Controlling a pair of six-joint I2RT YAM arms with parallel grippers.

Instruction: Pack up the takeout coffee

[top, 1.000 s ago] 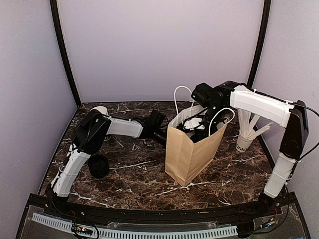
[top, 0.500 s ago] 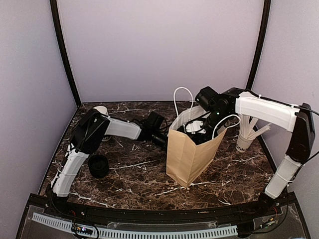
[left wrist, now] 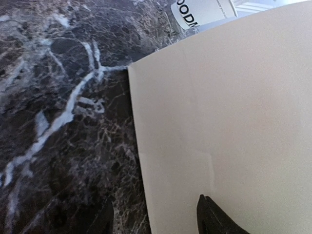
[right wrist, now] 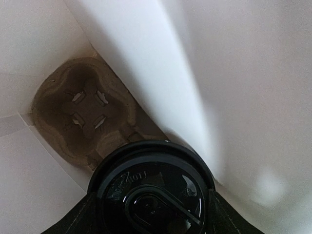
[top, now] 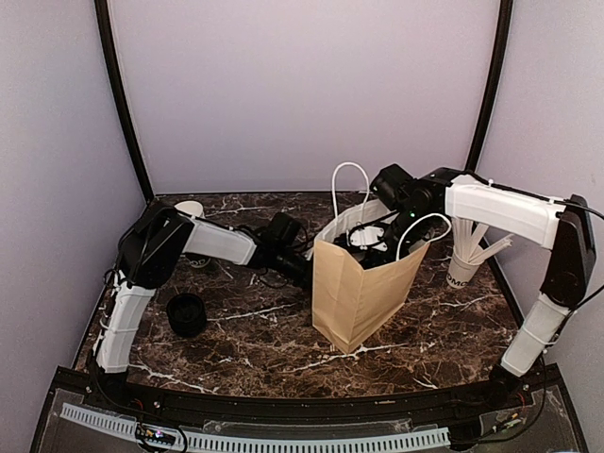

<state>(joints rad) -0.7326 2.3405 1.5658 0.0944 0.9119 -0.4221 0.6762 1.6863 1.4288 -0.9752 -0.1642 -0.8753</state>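
brown paper formed the bag (top: 351, 302), which stood upright near the middle of the marble table (top: 255, 344) with its mouth open and its white handles (top: 349, 181) up. the right gripper (top: 376, 242) reached down into that mouth from the back right.

in the right wrist view the coffee (right wrist: 153, 187) filled the lower middle, its black lid facing the camera. dark fingers (right wrist: 78, 222) flanked the coffee on both sides, spread to about the lid's width and pressed to it, so the right gripper (right wrist: 153, 217) had hold of it. the coffee hung inside the bag, between its white inner walls and above a brown pulp carrier (right wrist: 83, 112) lying on the bag's floor. it looked apart from the carrier, but how far down it sat could not be told.

the left gripper (top: 300, 269) was stretched low across the table to the bag's left side. in the left wrist view its fingers (left wrist: 208, 219) stood well apart, with the bag's bottom edge (left wrist: 141, 161) between them. the left gripper (left wrist: 153, 217) gripped nothing, and whether either finger touched the paper could not be told.

a white cup (top: 462, 266) of stirrers stood to the right of the bag, close to it but apart. a black round object (top: 187, 314) lay on the table near the left arm's base, well away from the bag.
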